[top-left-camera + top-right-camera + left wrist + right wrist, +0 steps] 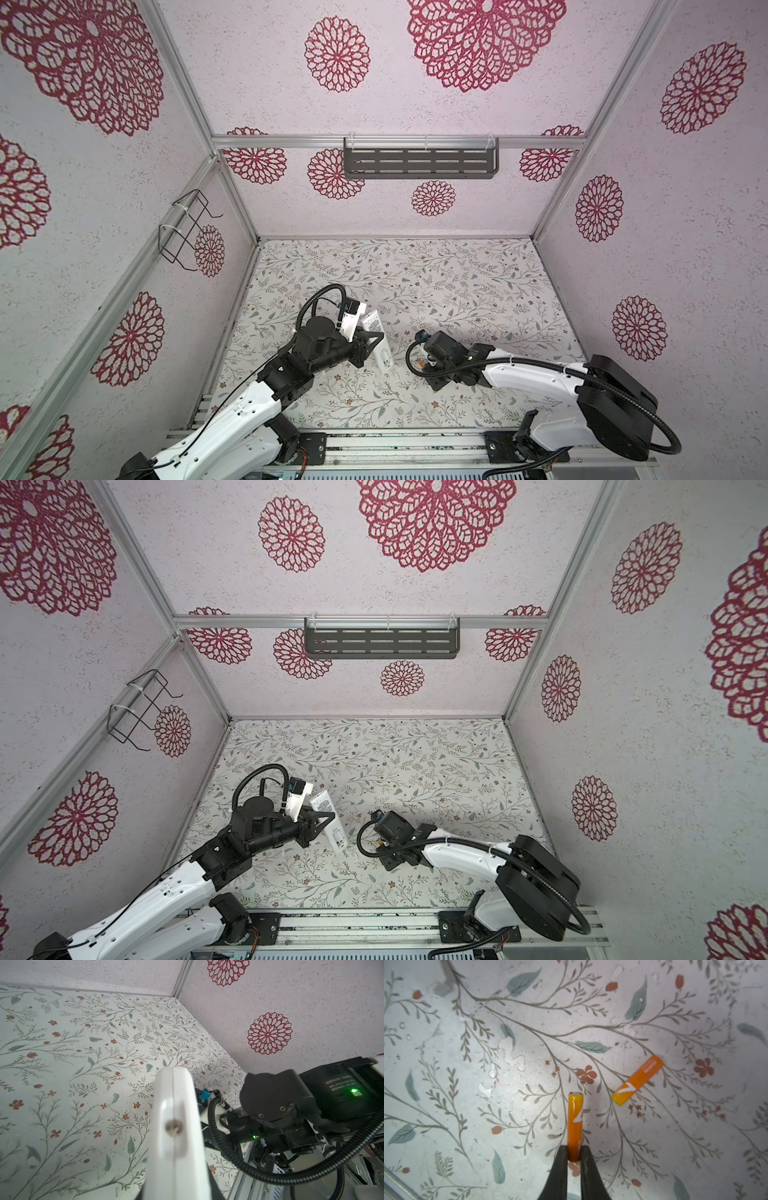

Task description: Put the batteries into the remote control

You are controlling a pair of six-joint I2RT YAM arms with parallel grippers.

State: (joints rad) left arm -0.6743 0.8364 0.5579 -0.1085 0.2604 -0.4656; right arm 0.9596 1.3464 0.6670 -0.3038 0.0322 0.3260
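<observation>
Pinches the remote control [384,358] in the left gripper [371,338]; squeezes one battery [575,1120] in the right gripper [574,1153]; leaves the other battery [638,1080] on the table [467,1084] close by.

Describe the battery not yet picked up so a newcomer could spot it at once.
On the floral table, find the right gripper, shut on the held battery. The loose battery lies flat on the table nearby, apart from it. Both are orange, but only this one has no fingers on it.
</observation>
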